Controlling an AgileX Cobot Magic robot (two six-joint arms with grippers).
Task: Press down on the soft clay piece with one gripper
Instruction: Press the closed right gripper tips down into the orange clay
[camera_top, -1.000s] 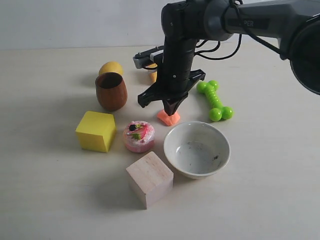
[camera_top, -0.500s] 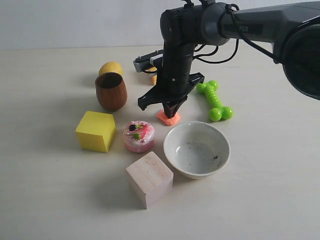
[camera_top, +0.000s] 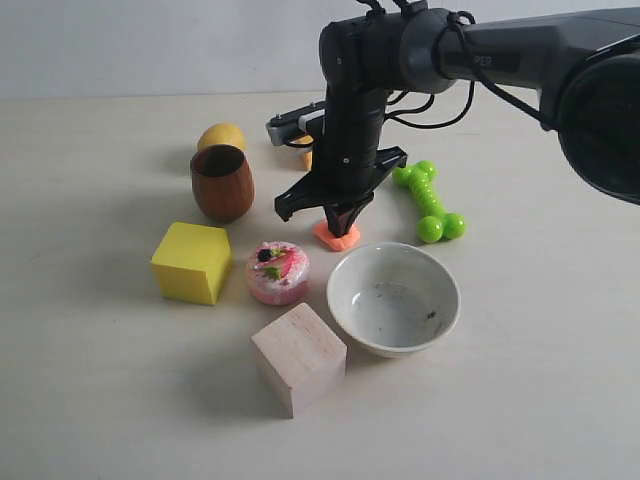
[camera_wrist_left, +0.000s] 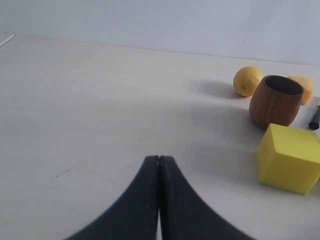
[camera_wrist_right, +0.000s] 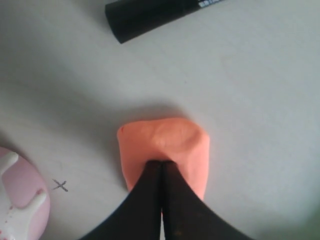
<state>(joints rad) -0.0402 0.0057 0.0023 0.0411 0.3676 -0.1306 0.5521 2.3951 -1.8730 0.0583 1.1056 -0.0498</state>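
Pressing the soft clay piece (camera_wrist_right: 162, 140) with the right gripper (camera_wrist_right: 161, 162), fingers pinched together, holding nothing. Probably so the tips act as one stamp.

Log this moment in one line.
right gripper: shut, tips on soft clay piece | left gripper: shut, holding nothing | phase: press contact

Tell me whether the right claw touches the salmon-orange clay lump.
Touching: the right wrist view shows the shut right claw tips pressed onto the salmon-orange clay lump, no gap.
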